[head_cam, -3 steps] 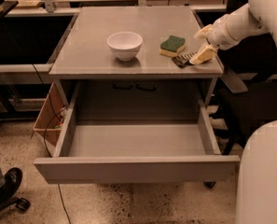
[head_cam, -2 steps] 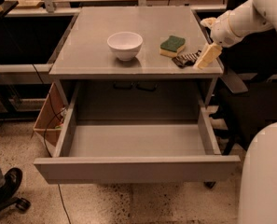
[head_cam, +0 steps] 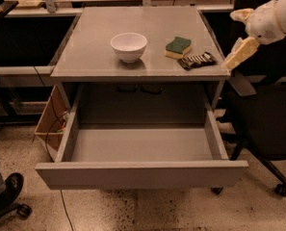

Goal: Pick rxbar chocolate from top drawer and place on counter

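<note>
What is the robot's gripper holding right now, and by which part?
Nothing. The two-finger gripper hangs open just off the grey tabletop; the dark-wrapped snack bar lies free on it.

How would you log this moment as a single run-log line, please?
stage: bar placed | rxbar chocolate: on counter, beside sponge | top drawer: open, floor bare | gripper: off counter's right edge, fingers open, holding nothing

The counter (head_cam: 94, 57) is a flat grey tabletop standing over a speckled floor (head_cam: 133, 211). Three things lie on it: a white bowl (head_cam: 128, 46) near the middle, a green-and-yellow sponge (head_cam: 178, 47) to the bowl's right, and the rxbar (head_cam: 196, 60) just beside the sponge, near the front right corner. The gripper (head_cam: 237, 34) hangs just off the counter's right edge, fingers spread, apart from the rxbar
</note>
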Motion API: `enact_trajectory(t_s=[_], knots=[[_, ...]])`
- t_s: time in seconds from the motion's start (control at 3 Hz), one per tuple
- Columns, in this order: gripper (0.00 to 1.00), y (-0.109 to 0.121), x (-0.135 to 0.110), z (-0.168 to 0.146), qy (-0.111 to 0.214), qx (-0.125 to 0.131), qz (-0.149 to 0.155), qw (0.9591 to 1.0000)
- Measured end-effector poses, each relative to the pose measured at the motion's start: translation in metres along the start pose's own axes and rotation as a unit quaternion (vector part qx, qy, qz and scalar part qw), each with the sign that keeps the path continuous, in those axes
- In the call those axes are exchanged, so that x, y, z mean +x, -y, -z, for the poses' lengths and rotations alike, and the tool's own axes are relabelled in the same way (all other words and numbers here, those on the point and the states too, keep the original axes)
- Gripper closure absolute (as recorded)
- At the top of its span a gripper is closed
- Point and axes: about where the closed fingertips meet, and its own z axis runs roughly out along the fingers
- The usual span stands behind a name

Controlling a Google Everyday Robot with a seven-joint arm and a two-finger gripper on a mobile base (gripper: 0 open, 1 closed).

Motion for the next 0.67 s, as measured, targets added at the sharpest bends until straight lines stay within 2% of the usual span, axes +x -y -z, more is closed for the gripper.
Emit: enact_trajectory(t_s=[0.33, 0.67], knots=[[0.0, -0.0136, 0.008, 0.0558, 0.023, 0.021, -0.021, 0.9993], [0.0, -0.0136, 0.008, 0.0558, 0.023, 0.021, -0.021, 0.9993]])
